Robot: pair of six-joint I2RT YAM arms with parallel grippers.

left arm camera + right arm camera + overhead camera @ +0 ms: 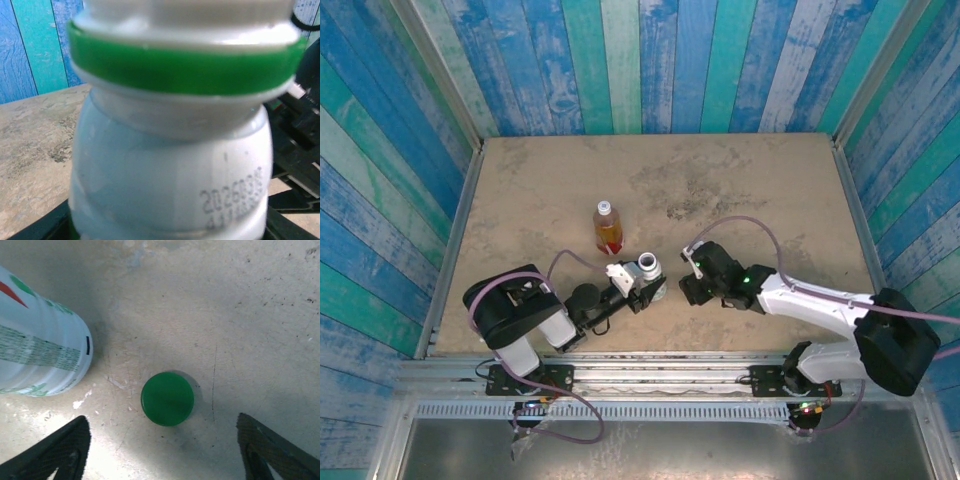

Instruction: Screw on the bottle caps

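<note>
Left gripper clamped on white bottle, bottle mouth open, green ring round the neck. Right gripper jaws apart, hovering over green cap; cap lies flat on the table between the fingers, touching neither, with the white bottle just beside it. Further back, clear bottle with amber liquid stands upright and free, white cap on top. Count: two bottles, two caps, two grippers.
</note>
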